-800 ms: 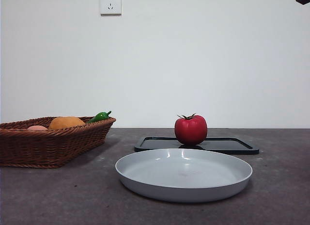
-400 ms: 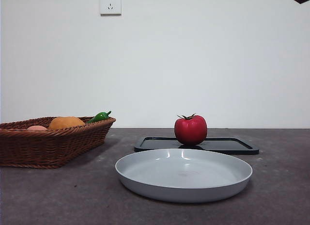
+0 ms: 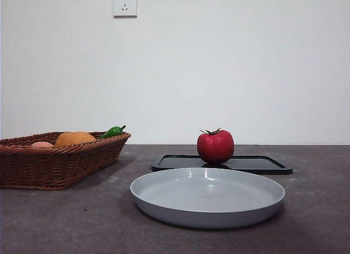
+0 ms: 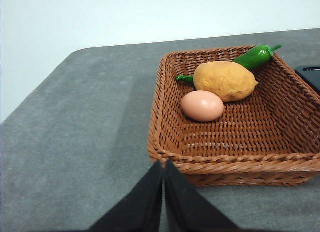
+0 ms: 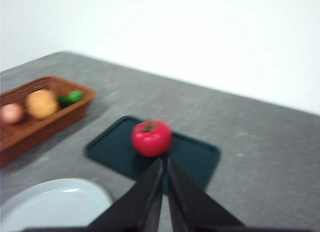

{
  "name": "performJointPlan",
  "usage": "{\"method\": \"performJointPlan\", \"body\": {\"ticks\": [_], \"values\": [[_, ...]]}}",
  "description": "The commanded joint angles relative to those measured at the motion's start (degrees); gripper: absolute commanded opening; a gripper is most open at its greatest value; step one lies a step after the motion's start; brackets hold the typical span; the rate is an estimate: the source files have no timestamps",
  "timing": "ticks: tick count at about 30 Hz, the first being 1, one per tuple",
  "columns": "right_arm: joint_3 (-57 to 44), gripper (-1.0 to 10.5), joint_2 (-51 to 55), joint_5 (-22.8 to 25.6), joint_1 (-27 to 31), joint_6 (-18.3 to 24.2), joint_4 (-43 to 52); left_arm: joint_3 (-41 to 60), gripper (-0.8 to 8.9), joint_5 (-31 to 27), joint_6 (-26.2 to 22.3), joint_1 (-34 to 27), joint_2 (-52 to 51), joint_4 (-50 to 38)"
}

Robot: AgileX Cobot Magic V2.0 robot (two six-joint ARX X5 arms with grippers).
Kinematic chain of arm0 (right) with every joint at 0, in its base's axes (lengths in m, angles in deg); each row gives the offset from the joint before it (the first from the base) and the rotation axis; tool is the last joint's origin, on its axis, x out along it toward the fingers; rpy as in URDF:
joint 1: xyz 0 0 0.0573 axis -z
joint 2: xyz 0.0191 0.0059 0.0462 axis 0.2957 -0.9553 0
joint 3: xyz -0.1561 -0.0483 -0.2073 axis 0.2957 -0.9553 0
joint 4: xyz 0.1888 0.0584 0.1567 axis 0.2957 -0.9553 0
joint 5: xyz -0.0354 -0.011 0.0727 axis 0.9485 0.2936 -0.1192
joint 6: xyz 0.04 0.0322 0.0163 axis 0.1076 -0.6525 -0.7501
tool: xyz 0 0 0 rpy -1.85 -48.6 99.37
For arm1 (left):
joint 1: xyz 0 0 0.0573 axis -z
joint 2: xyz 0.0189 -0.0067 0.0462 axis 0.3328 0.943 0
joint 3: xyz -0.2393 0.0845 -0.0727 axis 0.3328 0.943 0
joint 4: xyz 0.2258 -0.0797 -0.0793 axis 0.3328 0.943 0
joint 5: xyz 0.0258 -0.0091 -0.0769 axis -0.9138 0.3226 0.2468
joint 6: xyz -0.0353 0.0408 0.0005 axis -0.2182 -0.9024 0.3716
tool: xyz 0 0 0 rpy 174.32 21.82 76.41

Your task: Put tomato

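The glossy red tomato with a dark green stem stands on a flat black tray behind the grey plate; the right wrist view shows the tomato on that tray too, blurred. My right gripper hangs high above the table, well short of the tomato, jaws shut and empty. My left gripper is shut and empty just in front of the wicker basket. Neither gripper shows in the front view.
A round grey plate lies near the front, its edge visible as the plate. The brown wicker basket at the left holds an orange lumpy fruit, an egg and a green pepper.
The black arm tip at the front view's top right corner has gone out of view. The tomato, tray, plate and basket have not moved.
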Motion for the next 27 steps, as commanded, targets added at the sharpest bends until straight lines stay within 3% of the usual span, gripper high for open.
{"method": "performJointPlan", "body": {"ticks": [1,5,11,27], "values": [[-7.67,0.1,3.78,0.44,1.86,0.39,7.96,1.16,0.07,0.00,0.46,-0.11,-0.09,0.44],[-16.87,0.1,9.81,5.31,3.39,0.33,14.16,1.18,0.08,0.00,0.44,-0.11,-0.07,0.44],[-24.09,0.1,16.41,11.80,4.37,-1.11,14.40,1.16,0.08,0.00,0.46,-0.11,-0.09,0.44],[-30.73,0.1,23.61,15.26,4.55,-4.07,10.16,1.16,0.08,0.00,0.46,-0.11,-0.07,0.44]]}}
